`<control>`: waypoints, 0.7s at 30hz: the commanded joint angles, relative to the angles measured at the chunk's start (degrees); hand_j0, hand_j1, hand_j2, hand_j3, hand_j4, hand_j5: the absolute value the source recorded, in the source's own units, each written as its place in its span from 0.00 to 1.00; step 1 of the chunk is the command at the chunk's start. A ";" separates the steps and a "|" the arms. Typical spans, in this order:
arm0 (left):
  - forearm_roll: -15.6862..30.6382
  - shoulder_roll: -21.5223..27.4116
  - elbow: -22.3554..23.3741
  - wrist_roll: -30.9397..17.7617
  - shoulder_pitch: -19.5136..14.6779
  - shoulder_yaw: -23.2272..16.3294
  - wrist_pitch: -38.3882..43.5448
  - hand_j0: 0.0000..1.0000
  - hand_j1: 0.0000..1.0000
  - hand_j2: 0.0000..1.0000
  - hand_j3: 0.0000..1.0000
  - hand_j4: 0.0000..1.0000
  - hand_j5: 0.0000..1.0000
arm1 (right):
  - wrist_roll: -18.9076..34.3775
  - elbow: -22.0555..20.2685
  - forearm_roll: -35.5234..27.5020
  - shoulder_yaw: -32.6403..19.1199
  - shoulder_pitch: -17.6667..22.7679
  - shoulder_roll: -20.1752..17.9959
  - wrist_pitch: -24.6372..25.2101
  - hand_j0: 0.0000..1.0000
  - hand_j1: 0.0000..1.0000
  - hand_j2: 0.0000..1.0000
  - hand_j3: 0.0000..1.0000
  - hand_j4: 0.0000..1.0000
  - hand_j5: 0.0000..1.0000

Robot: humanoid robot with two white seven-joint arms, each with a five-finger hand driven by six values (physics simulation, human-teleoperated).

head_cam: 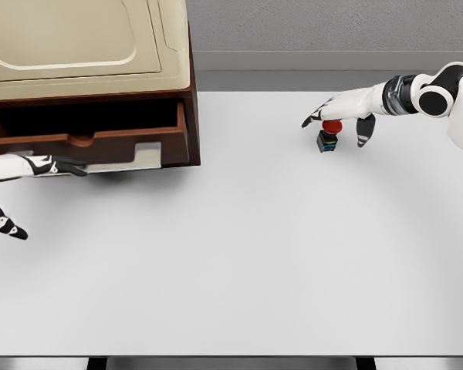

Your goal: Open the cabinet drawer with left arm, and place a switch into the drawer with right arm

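Observation:
The brown cabinet (191,116) stands at the back left with its drawer (85,140) pulled out and its dark inside showing. My left hand (31,181) lies just in front of the drawer at the left edge, fingers spread, holding nothing. The switch (329,136), a small dark box with a red button on top, stands on the white table (239,262) at the back right. My right hand (341,116) hovers over it from the right, fingers spread down around the red button, not closed on it.
A cream-coloured appliance (85,38) sits on top of the cabinet. A light grey panel (143,158) shows below the drawer front. The grey wall runs along the table's far edge.

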 commanded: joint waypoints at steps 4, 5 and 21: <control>0.19 0.87 -0.38 -0.15 0.08 -0.76 -1.38 1.00 1.00 1.00 1.00 1.00 1.00 | -0.02 0.00 -0.12 -0.22 0.00 -0.02 0.13 1.00 1.00 1.00 1.00 1.00 1.00; 0.19 1.13 -0.47 -0.15 0.08 -0.76 -1.38 1.00 1.00 1.00 1.00 1.00 1.00 | -0.02 0.00 -0.12 -0.22 0.00 -0.02 0.13 1.00 1.00 1.00 1.00 1.00 1.00; 0.54 3.51 -1.26 -0.15 3.33 -0.76 -3.60 1.00 1.00 1.00 1.00 1.00 1.00 | -0.02 0.17 0.15 -0.13 0.00 0.07 0.13 0.86 0.86 0.86 0.86 0.86 0.86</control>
